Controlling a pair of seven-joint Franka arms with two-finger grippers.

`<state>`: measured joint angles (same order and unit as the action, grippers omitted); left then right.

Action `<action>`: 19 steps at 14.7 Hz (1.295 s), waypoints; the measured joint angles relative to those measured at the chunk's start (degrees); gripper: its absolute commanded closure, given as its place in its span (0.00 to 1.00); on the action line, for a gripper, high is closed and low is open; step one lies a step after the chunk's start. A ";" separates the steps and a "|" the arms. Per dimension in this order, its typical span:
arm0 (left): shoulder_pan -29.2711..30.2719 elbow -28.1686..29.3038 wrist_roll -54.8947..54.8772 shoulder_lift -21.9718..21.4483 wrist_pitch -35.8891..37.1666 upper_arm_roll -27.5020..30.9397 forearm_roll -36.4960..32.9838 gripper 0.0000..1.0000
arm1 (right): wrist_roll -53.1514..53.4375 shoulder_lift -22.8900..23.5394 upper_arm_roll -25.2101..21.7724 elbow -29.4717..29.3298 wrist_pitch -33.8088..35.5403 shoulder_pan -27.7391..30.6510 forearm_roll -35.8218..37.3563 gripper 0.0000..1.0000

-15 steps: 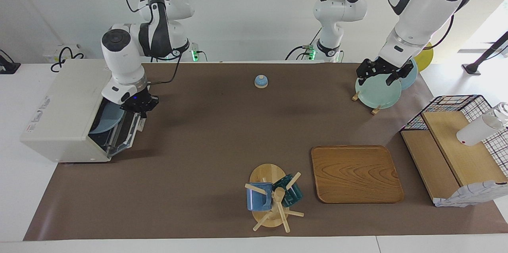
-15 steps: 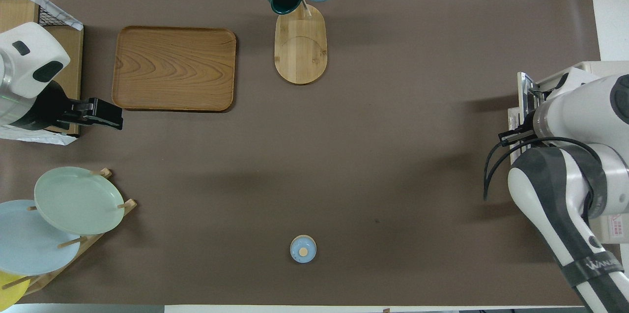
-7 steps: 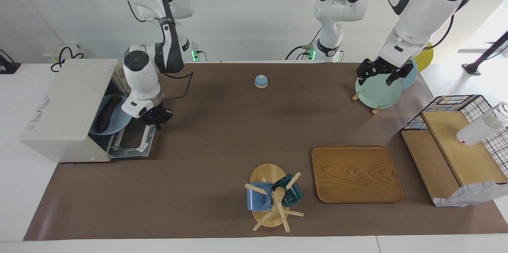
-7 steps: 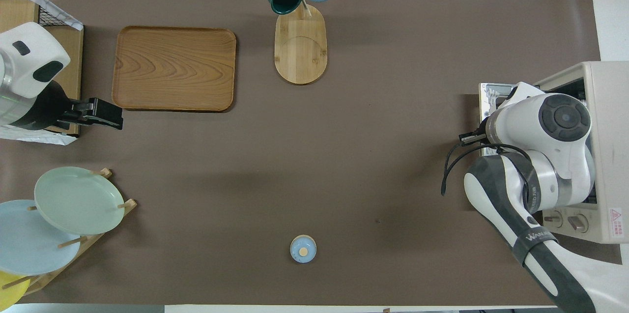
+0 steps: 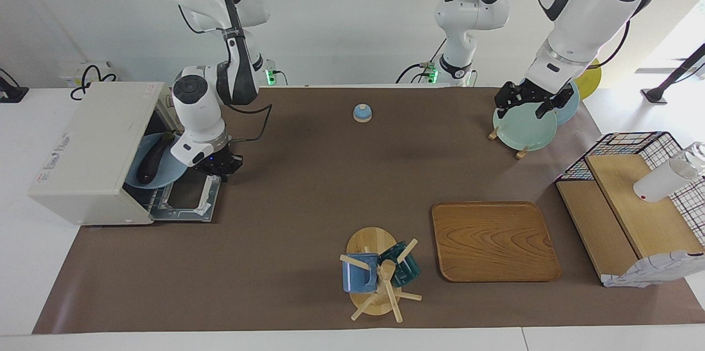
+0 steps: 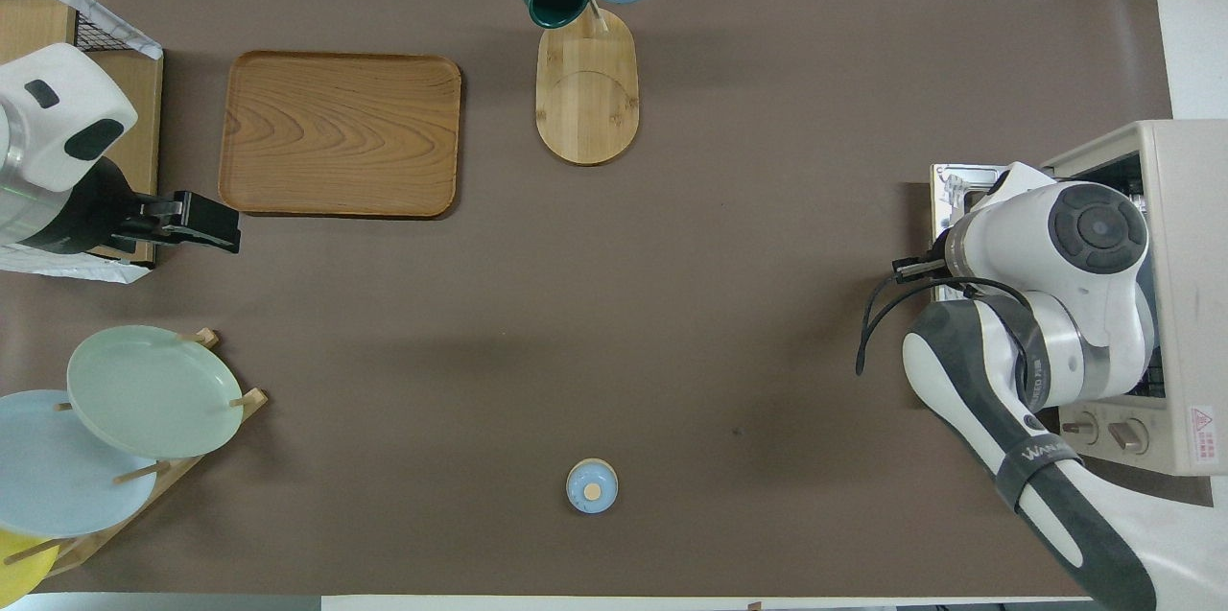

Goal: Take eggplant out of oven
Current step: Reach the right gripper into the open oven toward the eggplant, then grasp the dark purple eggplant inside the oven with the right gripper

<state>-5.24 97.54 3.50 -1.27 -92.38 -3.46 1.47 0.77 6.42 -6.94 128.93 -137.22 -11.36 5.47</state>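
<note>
The cream-white oven (image 5: 93,147) stands at the right arm's end of the table, its door (image 5: 190,199) folded down flat on the mat. Inside, the dark eggplant (image 5: 150,161) lies on a light blue plate (image 5: 165,173) on the rack. My right gripper (image 5: 220,166) is at the door's outer edge, shut on the door handle. From overhead the right arm's wrist (image 6: 1055,237) covers that gripper, and the eggplant is hidden there. My left gripper (image 5: 529,102) waits open above the plate rack, holding nothing.
A blue bell (image 5: 362,113) sits mid-table near the robots. A wooden tray (image 5: 493,241) and a mug tree (image 5: 380,276) with two mugs lie farther out. A plate rack (image 5: 520,129) and a wire basket with wooden shelves (image 5: 633,202) occupy the left arm's end.
My right gripper swung the oven door down from partly open to lying flat, and the eggplant on its plate came into clear view. The left arm has not moved.
</note>
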 measured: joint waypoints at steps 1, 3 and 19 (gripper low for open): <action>0.00 0.00 0.00 0.00 0.00 0.00 0.00 0.00 | 0.78 0.00 -0.02 -0.11 0.02 -0.75 -0.01 1.00; 0.00 0.00 0.00 0.00 0.00 0.00 0.00 0.00 | 1.27 -0.03 -0.06 -1.12 1.23 -1.62 -0.01 1.00; 0.00 0.00 0.00 0.00 0.00 0.00 0.00 0.00 | 0.64 -4.96 -1.45 -5.76 19.12 5.35 2.90 0.68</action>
<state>-5.24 97.54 3.50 -1.28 -92.38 -3.46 1.47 1.42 1.47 -8.39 123.17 -118.10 -6.01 8.37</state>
